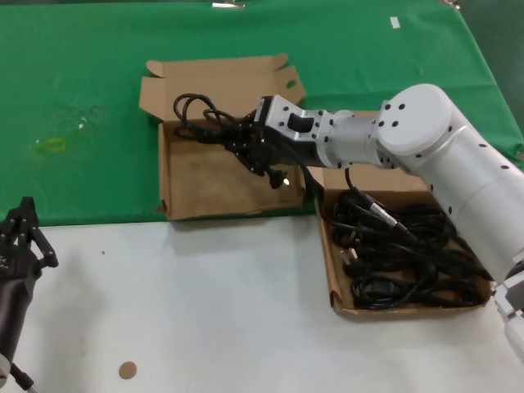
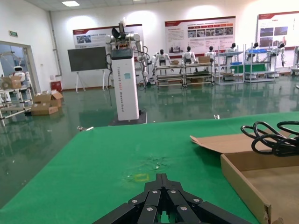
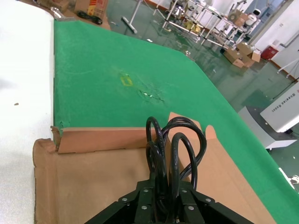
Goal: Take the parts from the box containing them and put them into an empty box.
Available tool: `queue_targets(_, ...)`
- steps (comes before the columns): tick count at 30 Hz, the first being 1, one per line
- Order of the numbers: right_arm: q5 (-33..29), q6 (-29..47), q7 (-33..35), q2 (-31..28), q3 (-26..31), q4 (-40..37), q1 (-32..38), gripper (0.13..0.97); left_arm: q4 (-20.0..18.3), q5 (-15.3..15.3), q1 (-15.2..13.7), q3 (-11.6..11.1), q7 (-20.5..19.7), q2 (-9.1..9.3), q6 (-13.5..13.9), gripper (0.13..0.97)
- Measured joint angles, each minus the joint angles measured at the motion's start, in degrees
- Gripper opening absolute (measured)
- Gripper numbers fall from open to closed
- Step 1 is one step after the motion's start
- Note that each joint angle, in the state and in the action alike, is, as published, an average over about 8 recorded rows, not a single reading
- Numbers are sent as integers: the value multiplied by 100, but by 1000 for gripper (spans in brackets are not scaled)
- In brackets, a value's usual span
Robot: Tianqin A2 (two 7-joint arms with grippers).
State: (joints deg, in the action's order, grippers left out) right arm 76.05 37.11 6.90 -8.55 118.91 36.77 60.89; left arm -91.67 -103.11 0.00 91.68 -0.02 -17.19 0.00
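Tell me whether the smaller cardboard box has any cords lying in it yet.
Empty so far. The smaller cardboard box shows only bare floor; the one power cord bundle above it hangs clamped in the right gripper.

green cloth; white tabletop; small brown disc near front edge

Even overhead light, soft shadows; ceiling lamps glare on glossy hall floor; far background slightly soft.
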Motion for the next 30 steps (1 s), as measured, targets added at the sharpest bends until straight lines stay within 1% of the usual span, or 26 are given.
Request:
queue_targets(4,37,-39,127,36,5,-115,30,201,0,0,0,0,0,0,0,144)
queue_targets(13,38,-145,194,55,25,-230,74,275,0,0,0,0,0,0,0,144)
queue_targets(21,-3,-219,16,-30,24,17,8,420,0,0,0,0,0,0,0,144)
queue_targets(25,-17,-236,-60,-64,19,124,-34,420,0,0,0,0,0,0,0,144)
queue_targets(30,10,-278,-82,-79,-12,203,-109,552,0,0,0,0,0,0,0,150)
